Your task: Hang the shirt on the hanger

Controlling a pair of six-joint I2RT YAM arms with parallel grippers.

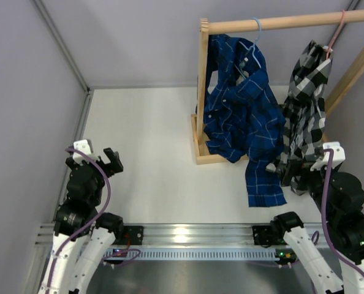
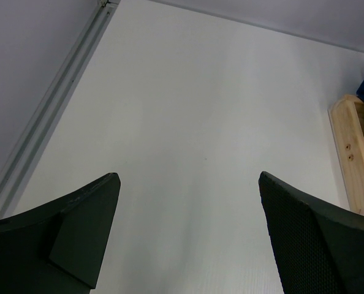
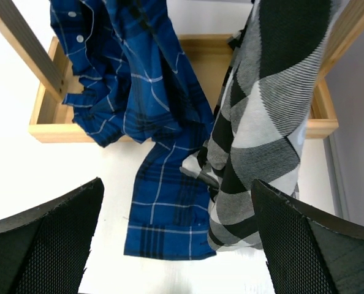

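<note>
White table [image 1: 145,135], wooden rack base [image 1: 201,158], blue shirt sleeve [image 1: 265,191]

Two shirts [image 1: 240,116] [image 1: 306,110], two hangers [image 1: 257,30] [image 1: 337,32], one rack [image 1: 203,92]

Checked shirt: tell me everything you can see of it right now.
The black-and-white checked shirt is soft cloth in large checks. It hangs bunched and crumpled from the pink wire hanger, which is hooked over the wooden rod near its right end. Its lower end seems to reach the table, beside the blue plaid shirt, which it touches.
</note>
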